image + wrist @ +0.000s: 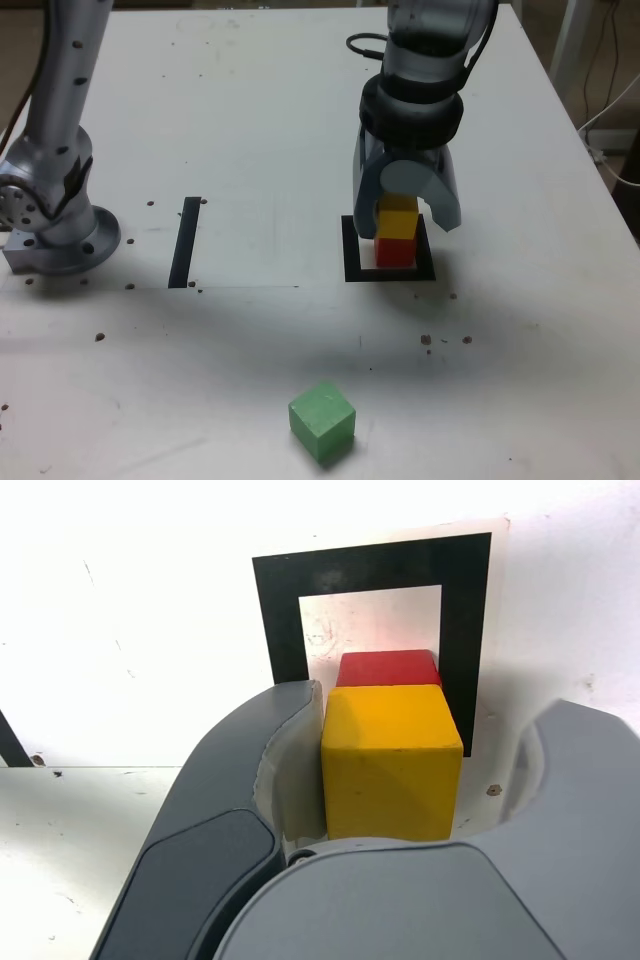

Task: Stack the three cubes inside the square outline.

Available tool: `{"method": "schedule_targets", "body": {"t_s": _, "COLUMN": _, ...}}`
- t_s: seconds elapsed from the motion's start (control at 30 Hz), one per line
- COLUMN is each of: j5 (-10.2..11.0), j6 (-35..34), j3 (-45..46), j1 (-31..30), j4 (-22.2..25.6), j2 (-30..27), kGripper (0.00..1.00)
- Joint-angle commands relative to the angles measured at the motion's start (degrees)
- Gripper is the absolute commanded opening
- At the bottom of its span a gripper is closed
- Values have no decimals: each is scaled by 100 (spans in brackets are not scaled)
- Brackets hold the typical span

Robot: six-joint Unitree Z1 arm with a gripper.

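A yellow cube (397, 222) sits on a red cube (394, 252) inside the black square outline (352, 270). My gripper (405, 216) hangs straight over this stack, open, with one finger on each side of the yellow cube. In the wrist view the yellow cube (392, 762) lies against one finger (285, 740), while a gap separates it from the other finger (575, 770). The red cube (387, 667) peeks out beneath it, within the outline (275, 610). A green cube (322, 420) lies alone near the table's front edge, well apart from the gripper.
A narrow black strip (185, 242) lies on the table at the exterior view's left of the outline. The arm's base (55, 230) stands at the far left. Cables (610, 120) hang beyond the table's right edge.
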Motion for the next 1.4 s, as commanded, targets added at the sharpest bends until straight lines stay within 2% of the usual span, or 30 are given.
{"method": "schedule_targets", "body": {"t_s": 0.0, "j5": -9, "j6": 6, "j3": -2, "j1": 12, "j4": 70, "j2": -44, "kGripper": 99}}
{"method": "schedule_targets", "body": {"t_s": 0.27, "j5": 143, "j6": -9, "j3": 28, "j1": -41, "j4": 320, "j2": -212, "kGripper": 99}}
{"method": "schedule_targets", "body": {"t_s": 0.47, "j5": 120, "j6": 66, "j3": -71, "j1": -67, "j4": 336, "j2": -245, "kGripper": 100}}
{"method": "schedule_targets", "body": {"t_s": 0.67, "j5": 8, "j6": 104, "j3": -2, "j1": -203, "j4": 385, "j2": -392, "kGripper": 100}}
{"method": "schedule_targets", "body": {"t_s": 0.9, "j5": -284, "j6": -82, "j3": 206, "j1": -815, "j4": 611, "j2": -797, "kGripper": 100}}
{"method": "schedule_targets", "body": {"t_s": 1.0, "j5": -367, "j6": -568, "j3": 344, "j1": -1224, "j4": 695, "j2": -960, "kGripper": 100}}
{"method": "schedule_targets", "body": {"t_s": 1.13, "j5": -453, "j6": -1839, "j3": 633, "j1": -1935, "j4": 642, "j2": -1118, "kGripper": 100}}
{"method": "schedule_targets", "body": {"t_s": 1.27, "j5": -710, "j6": -3072, "j3": 992, "j1": -2590, "j4": 263, "j2": -1147, "kGripper": 100}}
{"method": "schedule_targets", "body": {"t_s": 1.37, "j5": -970, "j6": -3687, "j3": 1251, "j1": -2930, "j4": -184, "j2": -1118, "kGripper": 100}}
